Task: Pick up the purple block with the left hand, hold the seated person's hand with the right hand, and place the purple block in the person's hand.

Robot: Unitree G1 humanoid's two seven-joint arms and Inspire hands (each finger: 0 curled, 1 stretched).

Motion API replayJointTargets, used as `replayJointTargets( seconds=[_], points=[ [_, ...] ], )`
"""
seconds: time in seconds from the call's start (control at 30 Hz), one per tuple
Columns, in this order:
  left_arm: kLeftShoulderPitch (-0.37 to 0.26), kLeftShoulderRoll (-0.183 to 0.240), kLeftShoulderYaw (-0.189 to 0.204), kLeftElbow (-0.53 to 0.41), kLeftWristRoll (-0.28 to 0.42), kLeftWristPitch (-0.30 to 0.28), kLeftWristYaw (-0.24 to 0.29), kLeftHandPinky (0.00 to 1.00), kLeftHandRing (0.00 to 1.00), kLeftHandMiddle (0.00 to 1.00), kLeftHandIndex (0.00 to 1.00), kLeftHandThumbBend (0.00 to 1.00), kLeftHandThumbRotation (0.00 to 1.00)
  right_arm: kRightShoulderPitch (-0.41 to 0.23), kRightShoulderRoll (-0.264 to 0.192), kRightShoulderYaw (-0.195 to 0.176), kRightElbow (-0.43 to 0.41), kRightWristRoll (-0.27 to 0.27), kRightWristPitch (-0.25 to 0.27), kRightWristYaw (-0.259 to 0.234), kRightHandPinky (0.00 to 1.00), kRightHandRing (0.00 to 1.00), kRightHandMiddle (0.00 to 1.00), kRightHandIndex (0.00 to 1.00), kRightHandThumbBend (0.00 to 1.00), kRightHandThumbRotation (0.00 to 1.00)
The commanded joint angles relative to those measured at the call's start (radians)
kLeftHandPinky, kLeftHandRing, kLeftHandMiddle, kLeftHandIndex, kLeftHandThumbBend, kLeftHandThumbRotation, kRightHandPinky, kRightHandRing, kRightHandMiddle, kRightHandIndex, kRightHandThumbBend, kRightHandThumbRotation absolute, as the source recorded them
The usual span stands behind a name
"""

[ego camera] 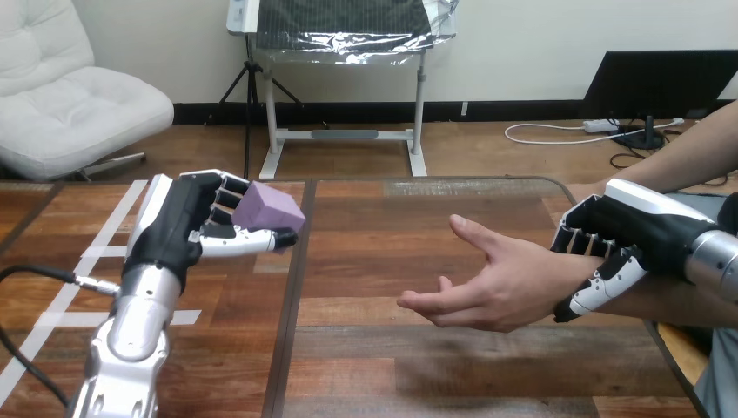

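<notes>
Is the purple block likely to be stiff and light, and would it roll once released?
Probably stiff: the purple block shows sharp edges inside the left hand. Likely light: that hand alone carries it in a pinch. Flat faces suggest it would rest, not roll.

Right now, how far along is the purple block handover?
Done: the left hand has the purple block pinched between thumb and fingers, above the table. Also done: the right hand is curled round the person's wrist. In hand: the block is apart from the person's hand, which lies open. Left: carry the block across and set it in that palm.
</notes>
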Motion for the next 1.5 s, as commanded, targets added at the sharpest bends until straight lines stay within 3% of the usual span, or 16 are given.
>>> replayJointTargets(
  seconds=[0.0,0.3,0.7,1.47],
  points=[
    [-0.101,-0.028,-0.025,0.008,-0.002,-0.006,0.019,0.39,0.46,0.48,0.48,0.65,0.00,-0.015,0.029,-0.012,-0.016,0.007,-0.001,-0.009,0.36,0.44,0.49,0.48,0.91,0.03],
    [-0.137,-0.061,-0.034,0.043,-0.025,-0.021,0.011,0.39,0.45,0.48,0.47,0.64,0.00,-0.014,0.030,-0.010,-0.029,0.002,0.001,-0.007,0.35,0.42,0.47,0.48,0.90,0.05],
    [-0.183,-0.093,-0.078,0.085,-0.021,-0.039,0.005,0.38,0.45,0.48,0.46,0.66,0.00,-0.010,0.037,-0.011,-0.065,0.001,0.029,-0.001,0.32,0.39,0.46,0.49,0.89,0.04],
    [-0.250,-0.180,-0.196,0.154,0.020,-0.044,-0.003,0.39,0.45,0.47,0.47,0.67,0.00,-0.004,0.053,-0.020,-0.151,0.019,0.087,0.020,0.32,0.40,0.46,0.50,0.88,0.07]
  ],
)
